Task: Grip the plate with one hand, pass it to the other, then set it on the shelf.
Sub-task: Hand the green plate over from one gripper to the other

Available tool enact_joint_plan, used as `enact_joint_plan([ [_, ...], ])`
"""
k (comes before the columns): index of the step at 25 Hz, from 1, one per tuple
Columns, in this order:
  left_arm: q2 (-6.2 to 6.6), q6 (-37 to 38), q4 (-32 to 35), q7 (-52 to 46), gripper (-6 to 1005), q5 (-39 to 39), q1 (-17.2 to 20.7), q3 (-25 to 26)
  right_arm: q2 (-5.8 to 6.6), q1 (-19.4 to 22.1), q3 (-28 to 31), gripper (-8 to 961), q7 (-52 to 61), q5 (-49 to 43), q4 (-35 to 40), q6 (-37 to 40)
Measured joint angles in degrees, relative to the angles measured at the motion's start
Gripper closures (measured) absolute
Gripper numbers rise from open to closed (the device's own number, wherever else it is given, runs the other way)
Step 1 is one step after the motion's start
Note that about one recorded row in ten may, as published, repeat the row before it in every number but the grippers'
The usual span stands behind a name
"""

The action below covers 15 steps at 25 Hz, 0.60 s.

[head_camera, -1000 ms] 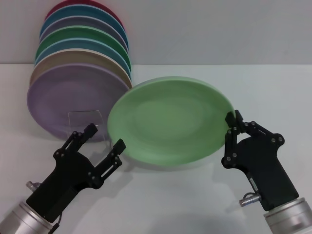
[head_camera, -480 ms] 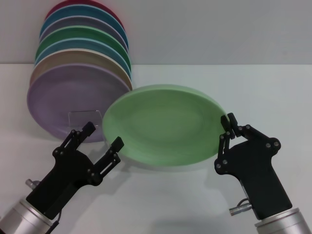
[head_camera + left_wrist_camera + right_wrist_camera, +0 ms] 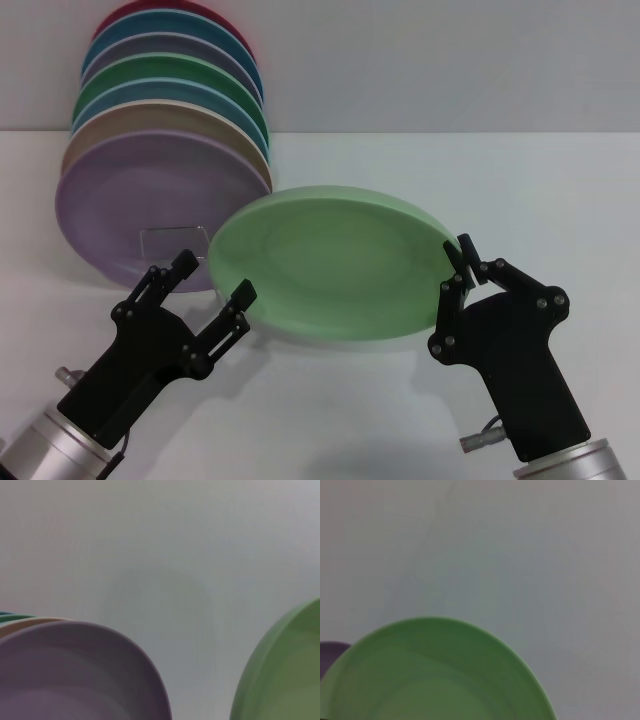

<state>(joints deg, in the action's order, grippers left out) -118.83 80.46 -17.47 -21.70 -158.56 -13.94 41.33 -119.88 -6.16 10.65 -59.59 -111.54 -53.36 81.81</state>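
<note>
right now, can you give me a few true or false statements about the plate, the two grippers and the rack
1. The right gripper is shut on the rim of the light green plate. True.
2. The left gripper holds the plate too. False: it is open, beside the plate's near left edge.
3. The plate lies flat on the table. False: it is held up, tilted.
4. The rack already holds several plates, a lilac plate at the front. True.

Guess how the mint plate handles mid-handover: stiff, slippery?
The plate likely stays rigid: it holds shape pinched at one rim by the right gripper. Its matte surface probably grips fairly well. Held only at one edge, it may sag or pivot.
</note>
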Motion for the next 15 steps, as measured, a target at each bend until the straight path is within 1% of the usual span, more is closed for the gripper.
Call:
enact_joint_plan([
  [8, 0.00, -1.7, -0.2, 0.0, 203, 0.0, -0.3, 1.1, 0.00, -0.2, 0.1, 936, -1.3, 0.0, -0.2, 0.0],
  [14, -0.08, -2.1, -0.3, 0.0, 395, 0.0, -0.7, 1.4, 0.00, -0.4, 0.0, 936, -1.3, 0.0, -0.2, 0.0],
  [15, -0.08, -2.1, -0.3, 0.0, 414, 0.0, -0.7, 1.4, 0.00, -0.4, 0.0, 936, -1.3, 0.0, -0.2, 0.0],
])
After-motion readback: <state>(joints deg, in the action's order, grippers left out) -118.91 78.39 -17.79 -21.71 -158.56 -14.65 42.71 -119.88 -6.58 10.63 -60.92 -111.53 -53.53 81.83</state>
